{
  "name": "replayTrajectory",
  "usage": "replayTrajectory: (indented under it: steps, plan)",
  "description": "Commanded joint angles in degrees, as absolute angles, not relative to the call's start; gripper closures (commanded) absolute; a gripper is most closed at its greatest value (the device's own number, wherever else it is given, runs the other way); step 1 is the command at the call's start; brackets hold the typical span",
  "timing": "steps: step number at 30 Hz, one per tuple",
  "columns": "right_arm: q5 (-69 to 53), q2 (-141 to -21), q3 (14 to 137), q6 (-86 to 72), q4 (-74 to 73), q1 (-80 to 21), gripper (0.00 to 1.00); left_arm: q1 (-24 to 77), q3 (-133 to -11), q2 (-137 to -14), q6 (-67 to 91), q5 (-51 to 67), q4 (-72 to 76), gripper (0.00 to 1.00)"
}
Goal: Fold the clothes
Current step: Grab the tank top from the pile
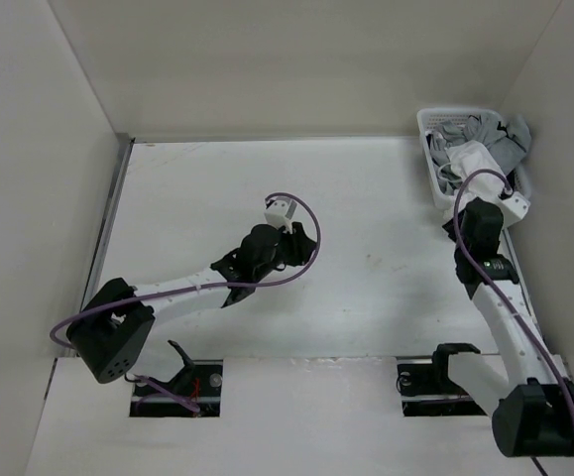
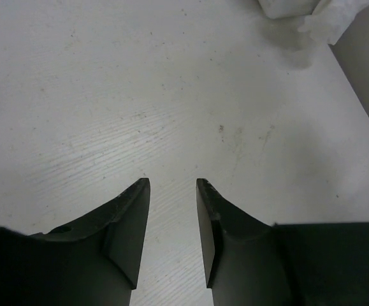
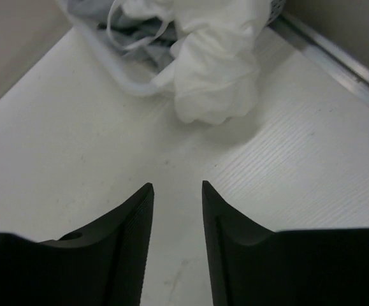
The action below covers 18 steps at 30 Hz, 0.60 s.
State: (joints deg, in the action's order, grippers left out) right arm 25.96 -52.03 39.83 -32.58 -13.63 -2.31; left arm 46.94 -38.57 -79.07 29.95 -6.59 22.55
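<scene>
The table (image 1: 366, 288) fills the frame's middle. The left arm (image 1: 182, 293) reaches from lower left toward the centre. The right arm (image 1: 505, 317) runs up the right edge to the basket (image 1: 431, 169) at upper right. The clothes (image 3: 213, 70) spill white over the basket's rim onto the table, beside grey garments (image 1: 510, 139). The right gripper (image 3: 178, 186) is parted and empty, near the clothes. The left gripper (image 2: 173, 182) is likewise parted over bare table.

White table (image 1: 366, 288) — plain cream walls (image 1: 296, 59) around it.
</scene>
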Motion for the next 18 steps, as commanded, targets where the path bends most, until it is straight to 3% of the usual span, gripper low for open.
replayTrajectory:
  steps: [1, 3, 8, 14, 18]
  plan:
    - [25.8, -55.4, 42.0, -30.8, -6.0, 3.3, 0.52, 46.4, -37.4, -76.9, 29.6, -5.9, 28.3, 0.67]
    - [25.2, -58.5, 41.7, -31.6, -3.4, 7.8, 0.48, 46.4, -37.4, -77.6, 29.8, -6.0, 28.9, 0.63]
    - [16.2, -69.6, 43.7, -34.4, 4.8, 14.8, 0.47, 46.6, -37.0, -79.3, 30.7, -5.2, 30.7, 0.57]
    - [7.6, -79.9, 47.9, -36.7, 12.6, 17.9, 0.47, 46.4, -36.7, -79.9, 31.1, -4.7, 31.8, 0.55]
    - [5.8, -85.9, 49.2, -38.4, 15.9, 18.0, 0.63, 46.2, -36.6, -80.9, 31.1, -4.4, 32.5, 0.55]
